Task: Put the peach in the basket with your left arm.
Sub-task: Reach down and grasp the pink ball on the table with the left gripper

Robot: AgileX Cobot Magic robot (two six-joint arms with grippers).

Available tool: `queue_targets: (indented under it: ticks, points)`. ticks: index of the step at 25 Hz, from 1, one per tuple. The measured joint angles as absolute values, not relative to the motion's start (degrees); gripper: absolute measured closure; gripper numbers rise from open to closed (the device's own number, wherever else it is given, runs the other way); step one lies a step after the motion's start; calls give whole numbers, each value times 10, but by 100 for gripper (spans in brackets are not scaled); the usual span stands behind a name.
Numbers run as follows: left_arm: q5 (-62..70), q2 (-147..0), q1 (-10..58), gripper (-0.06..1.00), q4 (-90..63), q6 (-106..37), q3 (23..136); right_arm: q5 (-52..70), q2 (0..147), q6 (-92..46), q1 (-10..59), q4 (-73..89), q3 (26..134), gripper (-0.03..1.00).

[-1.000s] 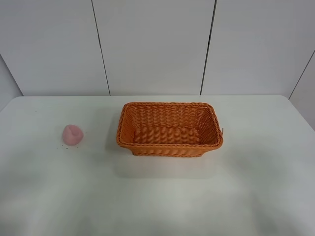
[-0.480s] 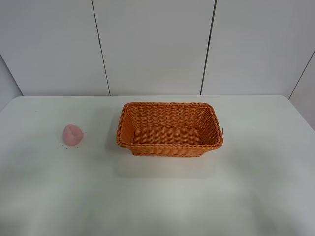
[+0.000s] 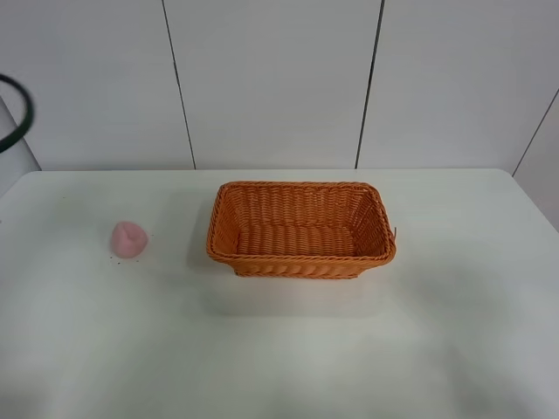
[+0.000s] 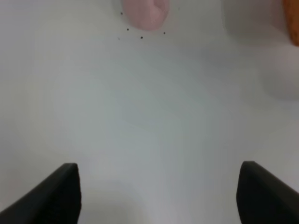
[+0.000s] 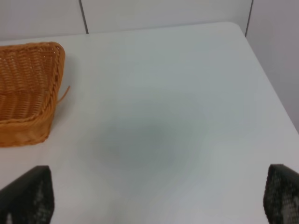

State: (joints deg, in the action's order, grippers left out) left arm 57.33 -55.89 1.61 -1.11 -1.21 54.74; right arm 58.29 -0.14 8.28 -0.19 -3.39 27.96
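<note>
Soft, diffuse light is falling from overhead, leaving the white table [image 3: 279,367] evenly bright. Ahead of the left pincer [image 4: 159,167] everything is looking hazy, the peach [image 4: 145,14] blurring at its edges, and the dark fingers [image 4: 60,196] are sitting out of focus. Ahead of the right pincer [image 5: 160,170] a dim grey shadow is pooling on the table, while the basket [image 5: 23,93] is showing crisper weave.

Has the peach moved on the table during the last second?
No. The peach lies where it was, left of the basket, with the same gap between them.
</note>
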Motion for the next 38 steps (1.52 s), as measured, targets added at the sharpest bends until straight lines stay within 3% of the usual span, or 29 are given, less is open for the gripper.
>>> queue_targets:
  ticks: [11, 17, 22, 34, 38]
  points:
    - [537, -1004, 16, 15, -11, -29, 777, 583, -1, 83, -2, -34, 280, 27]
    - [533, -1172, 16, 15, -11, -31, 903, 583, -1, 83, -2, -34, 280, 27]
    - [519, -1248, 16, 15, -12, -31, 953, 583, -1, 83, -2, -34, 280, 27]
    - [492, -1307, 16, 15, -14, -32, 955, 583, -1, 83, -2, -34, 280, 27]
    - [497, -1313, 16, 22, -14, -32, 955, 583, -1, 83, -2, -34, 280, 27]
